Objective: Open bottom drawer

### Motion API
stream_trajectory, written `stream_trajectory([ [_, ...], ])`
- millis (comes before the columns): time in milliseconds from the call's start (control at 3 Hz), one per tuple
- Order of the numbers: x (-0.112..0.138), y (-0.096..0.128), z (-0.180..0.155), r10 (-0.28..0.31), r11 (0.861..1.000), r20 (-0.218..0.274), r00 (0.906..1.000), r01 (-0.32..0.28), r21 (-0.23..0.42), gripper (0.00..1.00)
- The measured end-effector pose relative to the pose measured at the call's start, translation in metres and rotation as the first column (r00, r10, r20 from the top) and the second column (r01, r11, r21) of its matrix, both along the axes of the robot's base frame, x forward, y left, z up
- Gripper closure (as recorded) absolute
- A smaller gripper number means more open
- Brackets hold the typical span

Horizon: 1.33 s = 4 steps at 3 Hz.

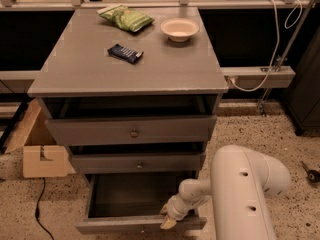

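Note:
The bottom drawer of the grey cabinet is pulled well out, and its dark, empty inside shows. Its slim front panel lies at the lower edge of the view; its knob is hidden. My gripper is at the right part of that front panel's top edge, touching it. My white arm reaches in from the lower right. The middle drawer and the top drawer each stand slightly out, with their knobs showing.
On the cabinet top lie a green snack bag, a white bowl and a dark blue bar wrapper. A cardboard box stands on the floor to the left, with a black cable near it. A cable duct runs along the right.

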<state>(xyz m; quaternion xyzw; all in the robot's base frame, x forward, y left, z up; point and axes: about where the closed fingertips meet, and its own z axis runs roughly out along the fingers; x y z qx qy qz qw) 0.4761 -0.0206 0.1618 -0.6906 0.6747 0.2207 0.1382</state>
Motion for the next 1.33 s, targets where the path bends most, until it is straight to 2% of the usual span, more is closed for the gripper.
stream_trajectory([
  [333, -0.025, -0.007, 0.002, -0.060, 0.998, 0.006, 0.9982, 0.060, 0.026, 1.00],
  [1000, -0.044, -0.008, 0.003, -0.108, 0.993, 0.010, 0.9941, 0.107, 0.051, 1.00],
  [1333, -0.044, -0.008, 0.003, -0.108, 0.993, 0.010, 0.9941, 0.108, 0.051, 1.00],
])
